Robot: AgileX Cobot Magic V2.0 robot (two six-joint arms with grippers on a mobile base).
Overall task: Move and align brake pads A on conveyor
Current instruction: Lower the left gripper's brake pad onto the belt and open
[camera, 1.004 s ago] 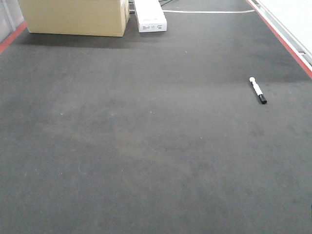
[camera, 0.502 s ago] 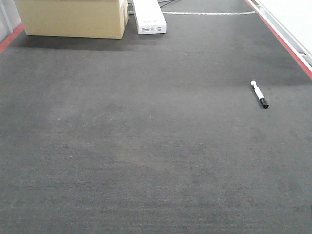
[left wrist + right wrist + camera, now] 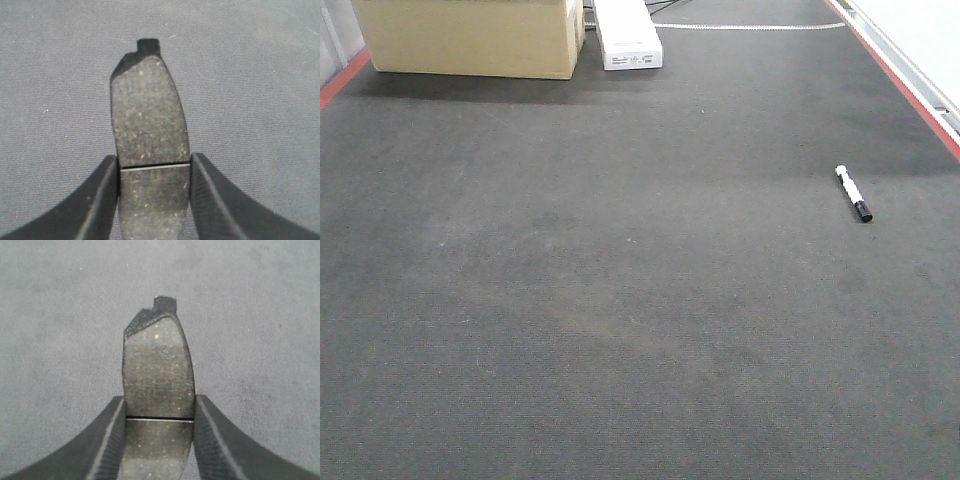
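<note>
The left claw (image 3: 154, 170) is closed narrow on a brake pad (image 3: 147, 115), its two dark fingers (image 3: 95, 200) pressing the pad's long edges just at the centre groove. The grey-brown friction face looks up at the wrist camera, and the far end, with its small dark tab of backing plate, juts out past the fingertips. Beneath it lies the charcoal felt of the conveyor (image 3: 250, 75) (whether the pad rests on the belt or hangs just above it cannot be told).

The right claw (image 3: 159, 410) holds a second brake pad (image 3: 157, 365) in the same manner: jaws narrow, pinching both sides at the groove, friction face up, tabbed end pointing away, the belt behind it.

In the front view the belt fills nearly the whole picture, with red strips (image 3: 895, 75) along its edges. A black-and-white marker pen (image 3: 851, 193) lies on it towards the right side. At the far end stand a cardboard box (image 3: 470, 35) and, just beside it, a white oblong unit (image 3: 628, 35)
</note>
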